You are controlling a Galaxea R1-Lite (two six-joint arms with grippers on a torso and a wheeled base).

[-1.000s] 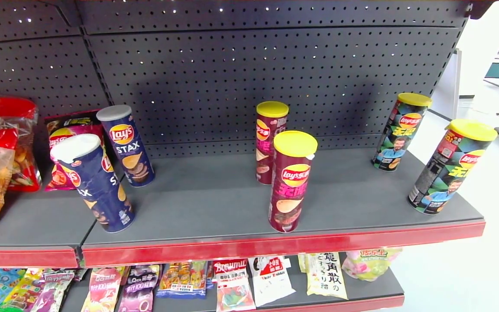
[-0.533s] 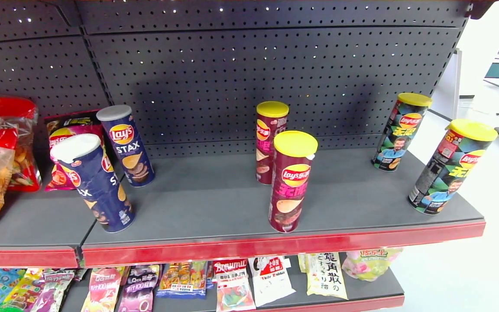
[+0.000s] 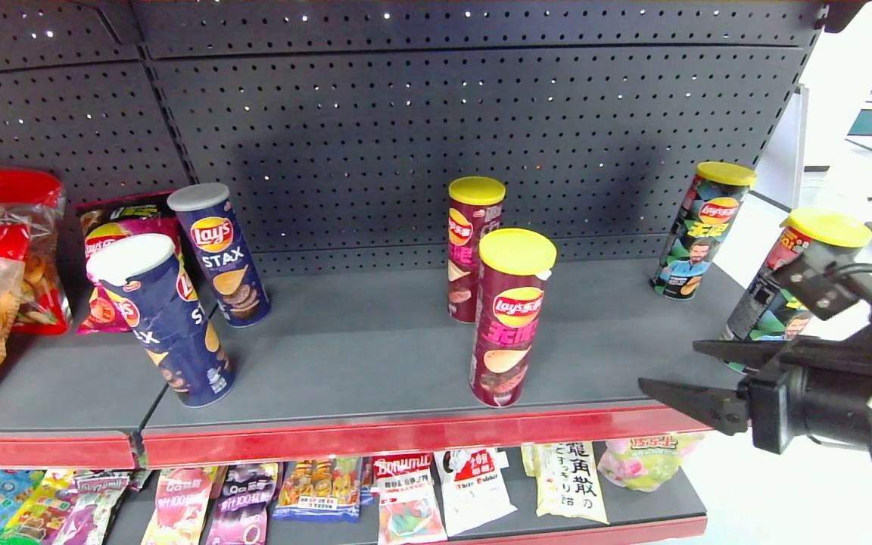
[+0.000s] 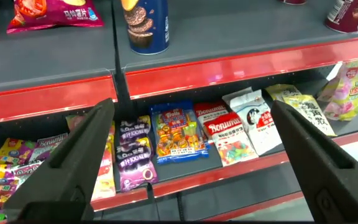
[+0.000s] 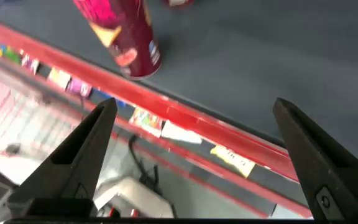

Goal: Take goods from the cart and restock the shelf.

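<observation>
right jaws spread, empty | green can (image 3: 774, 281) beyond them | left jaws spread

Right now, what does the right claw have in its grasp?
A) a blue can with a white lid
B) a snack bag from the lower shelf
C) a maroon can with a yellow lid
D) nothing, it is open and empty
D: the right claw is spread open with nothing between its fingers, at the front edge of the shelf, and the nearest maroon can stands apart from it.
</observation>
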